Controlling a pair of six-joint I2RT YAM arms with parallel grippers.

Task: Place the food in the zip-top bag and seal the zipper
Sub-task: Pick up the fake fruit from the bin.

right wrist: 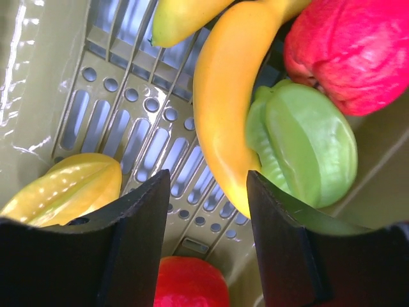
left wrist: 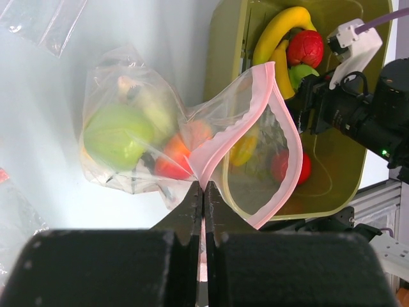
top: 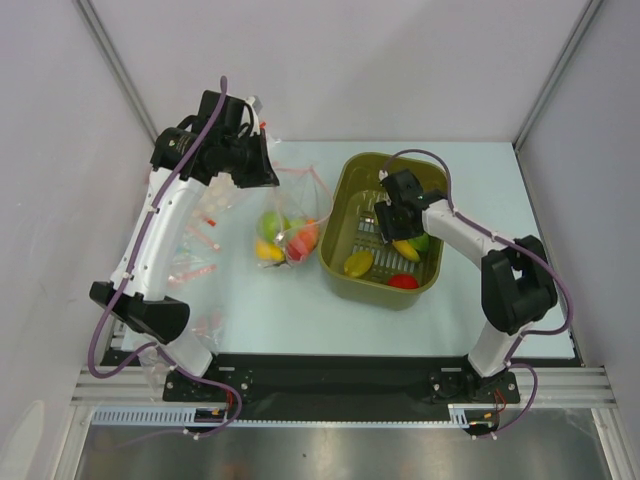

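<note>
My left gripper (left wrist: 204, 192) is shut on the pink-red zipper (left wrist: 281, 109) of the clear zip-top bag (left wrist: 147, 137) and holds its mouth gaping toward the tub. A green apple (left wrist: 115, 137) and red-orange pieces (left wrist: 172, 160) lie inside the bag (top: 290, 228). In the top view the left gripper (top: 268, 182) sits just above the bag. My right gripper (right wrist: 208, 192) stands open low in the olive tub (top: 335, 215). The tip of a yellow banana (right wrist: 223, 109) lies between its fingers, against the right one. A green fruit (right wrist: 307, 147), a red fruit (right wrist: 358, 45), a yellow fruit (right wrist: 64, 188) and a red tomato (right wrist: 188, 284) surround it.
The tub's slotted floor (right wrist: 128, 128) lies under the right fingers, its walls close around them. Spare clear bags (top: 195, 250) lie on the table's left side, another (left wrist: 45, 19) beyond the held bag. The right arm's wrist (left wrist: 358, 115) hangs over the tub near the bag's mouth.
</note>
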